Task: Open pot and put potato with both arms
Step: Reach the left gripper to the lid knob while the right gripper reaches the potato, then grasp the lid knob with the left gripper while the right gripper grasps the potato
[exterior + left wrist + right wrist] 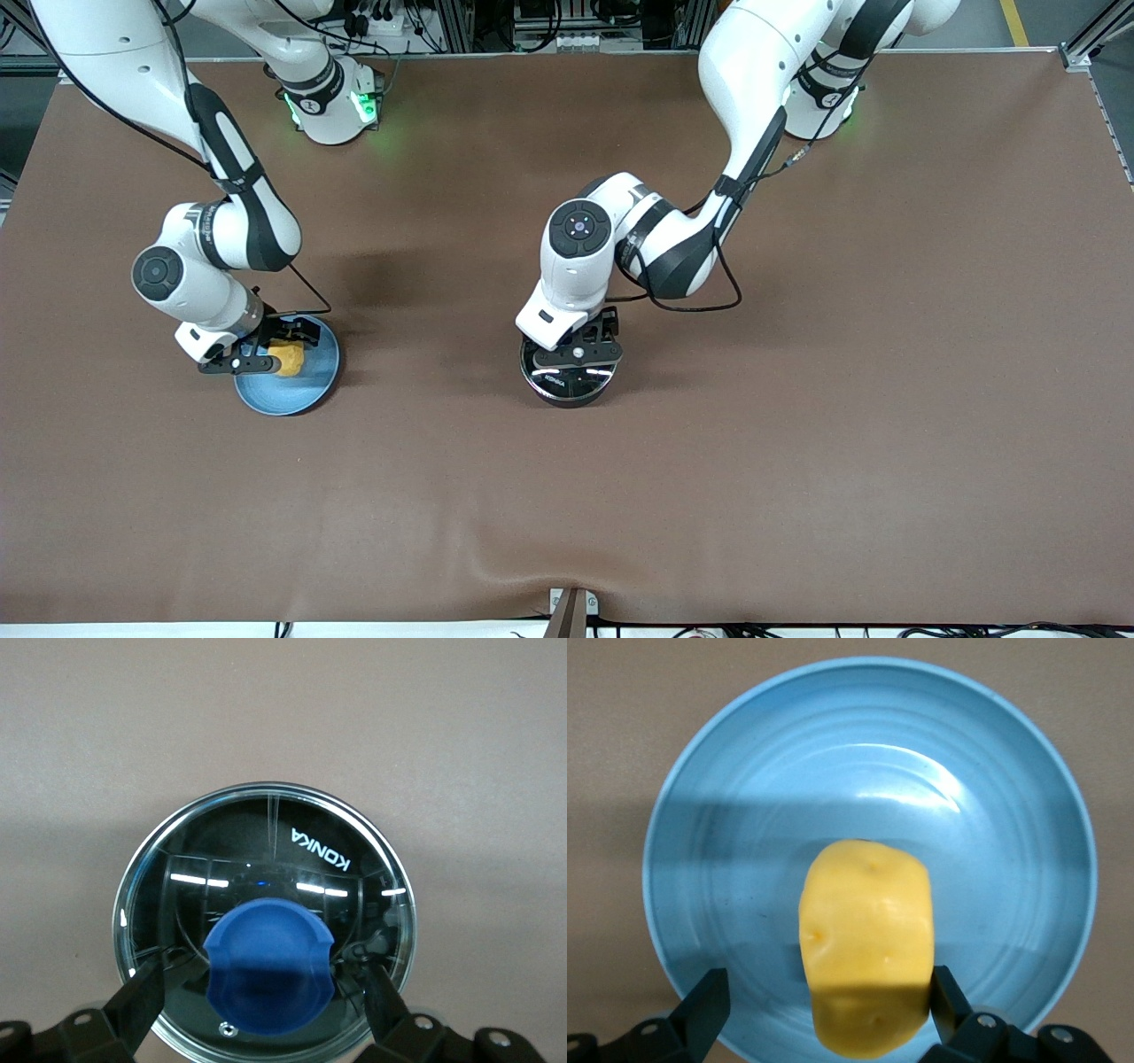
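Both arms were poised for a grasp. The lid knob (269,966) was best taken squarely: the left gripper (577,353) had to be lowered until its wide-open jaws bracketed the knob at mid-height, then closed evenly before any lift. Seen from the front, the pot (567,381) sat mid-desk, its lid (266,921) on, directly under that gripper. In the left wrist view the knob was seen between the jaws, a gap left at each side. The right gripper (257,353) hung over the plate (292,394), at nine o'clock from the pot, jaws spread wide. The potato (866,943) lay on the plate between them, ungripped; one finger (946,1001) stood just beside it, the other apart.
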### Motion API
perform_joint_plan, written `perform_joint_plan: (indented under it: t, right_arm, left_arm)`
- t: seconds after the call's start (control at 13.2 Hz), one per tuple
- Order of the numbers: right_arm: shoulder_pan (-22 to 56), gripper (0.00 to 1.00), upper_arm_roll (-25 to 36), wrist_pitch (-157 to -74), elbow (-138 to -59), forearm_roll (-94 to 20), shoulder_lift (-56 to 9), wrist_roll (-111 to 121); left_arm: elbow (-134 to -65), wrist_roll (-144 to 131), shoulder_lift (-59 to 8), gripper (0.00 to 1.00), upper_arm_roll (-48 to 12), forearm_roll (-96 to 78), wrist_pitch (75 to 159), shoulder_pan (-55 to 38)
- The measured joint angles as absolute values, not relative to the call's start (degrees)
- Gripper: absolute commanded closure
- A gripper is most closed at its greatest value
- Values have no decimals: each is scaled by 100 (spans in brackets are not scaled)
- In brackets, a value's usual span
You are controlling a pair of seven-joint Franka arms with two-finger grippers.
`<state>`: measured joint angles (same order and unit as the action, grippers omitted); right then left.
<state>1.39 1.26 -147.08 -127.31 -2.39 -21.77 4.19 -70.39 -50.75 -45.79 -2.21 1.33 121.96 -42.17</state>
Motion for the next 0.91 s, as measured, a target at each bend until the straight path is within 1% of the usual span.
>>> perform_joint_plan:
  t: [0.08, 0.45, 0.53, 0.61, 0.68, 0.83, 0.91]
  right_arm:
    - [138, 0, 124, -14735, -12731, -239, -2187, 419]
    - [138, 0, 124, -14891, -12722, -238, -2232, 426]
    - [136, 2, 127, -14910, -12719, -238, -2234, 426]
    - [128, 4, 132, -14936, -12714, -238, -2234, 426]
    - [119, 5, 140, -14952, -12709, -238, -2234, 426]
    - [96, 6, 156, -14959, -12702, -236, -2236, 427]
    - [87, 10, 163, -14960, -12698, -236, -2239, 427]
  left_arm:
    - [-7039, -5151, -4594, 0, -220, 133, 12262, -4215]
    - [-7039, -5292, -4677, 15, -216, 133, 12378, -4212]
    - [-7039, -5292, -4677, 24, -215, 133, 12378, -4212]
    - [-7039, -5292, -4677, 37, -215, 133, 12378, -4212]
    - [-7039, -5293, -4677, 55, -215, 133, 12378, -4211]
    - [-7039, -5295, -4677, 100, -215, 132, 12377, -4211]
    - [-7034, -5299, -4676, 100, -214, 117, 12377, -4210]
